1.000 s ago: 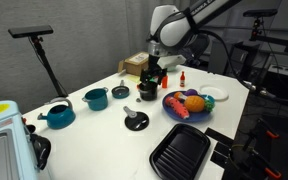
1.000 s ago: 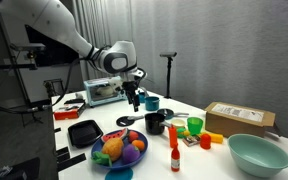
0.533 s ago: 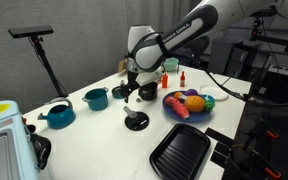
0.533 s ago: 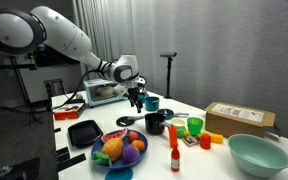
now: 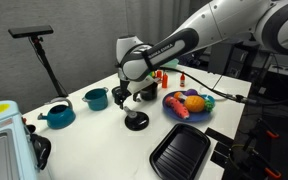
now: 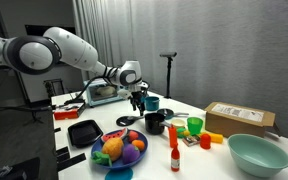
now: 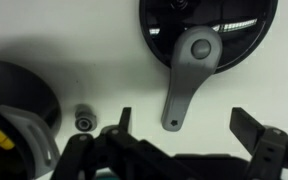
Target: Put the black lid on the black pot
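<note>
item: gripper, robotiq, on panda arm. fingers stood spread wide with nothing between them; in the wrist view the tips framed bare white table and the end of a grey handle. the handle belonged to a round black lid, which lay at the top of the wrist view. a dark round object at the left edge of that view was cut off and could not be identified.

item: gripper, exterior views. pointed downward, low over the table, just beside a teal pot.

item: black lid. flat disc with a long grey handle reaching past its rim, lay on the table in front of the gripper, apart from it and not held. also seen in an exterior view, near the black pot.

item: black pot. stood upright on the table, uncovered, between the lid and a green cup.

item: black ridged tray. lay at the table's near edge, well apart from the lid.

item: blue plate. carried coloured toy food, stood beside the arm.
</note>
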{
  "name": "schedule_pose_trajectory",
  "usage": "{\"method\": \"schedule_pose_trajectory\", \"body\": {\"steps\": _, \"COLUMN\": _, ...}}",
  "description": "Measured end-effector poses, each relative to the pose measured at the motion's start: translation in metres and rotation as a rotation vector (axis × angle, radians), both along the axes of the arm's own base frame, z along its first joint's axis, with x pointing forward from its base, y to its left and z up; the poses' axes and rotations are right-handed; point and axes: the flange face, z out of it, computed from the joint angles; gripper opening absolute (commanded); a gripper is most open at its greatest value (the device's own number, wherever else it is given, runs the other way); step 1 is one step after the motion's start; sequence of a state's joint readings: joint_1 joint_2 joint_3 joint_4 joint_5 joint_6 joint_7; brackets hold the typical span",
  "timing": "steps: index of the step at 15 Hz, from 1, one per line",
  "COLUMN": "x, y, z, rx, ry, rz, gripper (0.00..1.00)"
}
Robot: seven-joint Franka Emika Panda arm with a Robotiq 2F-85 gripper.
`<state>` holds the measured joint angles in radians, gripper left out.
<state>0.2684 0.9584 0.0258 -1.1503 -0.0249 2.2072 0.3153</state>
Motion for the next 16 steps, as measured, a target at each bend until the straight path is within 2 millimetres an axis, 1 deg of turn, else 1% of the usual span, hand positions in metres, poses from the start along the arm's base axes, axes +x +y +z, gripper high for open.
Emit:
{"method": "schedule_pose_trajectory", "body": {"steps": 5, "x": 0.011, "y": 0.003, "z": -0.016, "rx": -0.029, "ry": 0.021, "rz": -0.04, "gripper": 1.0}}
{"method": "schedule_pose_trajectory", "body": {"steps": 6, "x": 0.012, "y": 0.003, "z": -0.02, "rx": -0.036, "ry": 0.033, "rz": -0.052, "gripper": 0.93}}
{"method": "schedule_pose_trajectory", "body": {"steps": 7, "x": 0.013, "y": 0.003, "z": -0.024, "rx": -0.037, "ry": 0.037, "rz": -0.057, "gripper": 0.72}}
{"method": "schedule_pose_trajectory", "body": {"steps": 9, "x": 0.015, "y": 0.005, "z": -0.028, "rx": -0.038, "ry": 0.039, "rz": -0.056, "gripper": 0.68}}
{"method": "schedule_pose_trajectory", "body": {"steps": 10, "x": 0.016, "y": 0.006, "z": -0.029, "rx": -0.038, "ry": 0.039, "rz": -0.055, "gripper": 0.61}}
{"method": "schedule_pose_trajectory", "body": {"steps": 11, "x": 0.017, "y": 0.007, "z": -0.03, "rx": -0.038, "ry": 0.038, "rz": -0.055, "gripper": 0.51}}
{"method": "schedule_pose_trajectory", "body": {"steps": 13, "x": 0.019, "y": 0.008, "z": -0.033, "rx": -0.038, "ry": 0.037, "rz": -0.054, "gripper": 0.38}}
{"method": "schedule_pose_trajectory", "body": {"steps": 14, "x": 0.02, "y": 0.009, "z": -0.034, "rx": -0.039, "ry": 0.038, "rz": -0.054, "gripper": 0.29}}
{"method": "schedule_pose_trajectory", "body": {"steps": 16, "x": 0.021, "y": 0.009, "z": -0.031, "rx": -0.042, "ry": 0.045, "rz": -0.055, "gripper": 0.13}}
